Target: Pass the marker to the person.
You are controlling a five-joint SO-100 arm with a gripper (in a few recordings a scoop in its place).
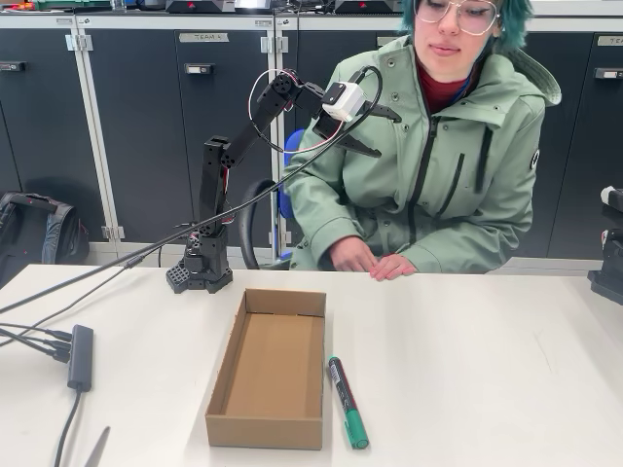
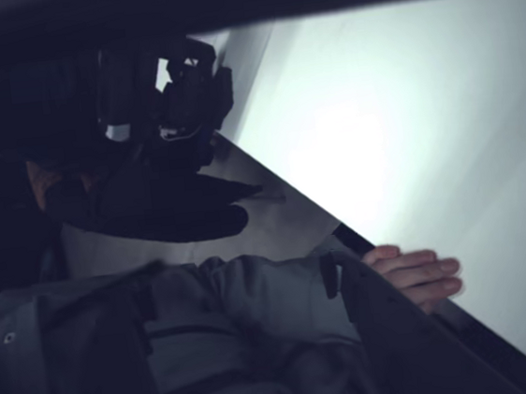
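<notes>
On table, marker [image 1: 347,401] lies just beside box [image 1: 270,366], untouched. Gripper [image 1: 375,131] raised near person [image 1: 438,165], jaws parted, holding nothing. We judge risks: descent clips box wall; slim barrel rolls off fingers; reach bumps person's hand [image 1: 392,265].

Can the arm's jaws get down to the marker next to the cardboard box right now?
Probably yes. The marker lies flat in the open on the table, just right of the box with nothing over it. The gripper is raised near the person, so it must swing back down.
</notes>
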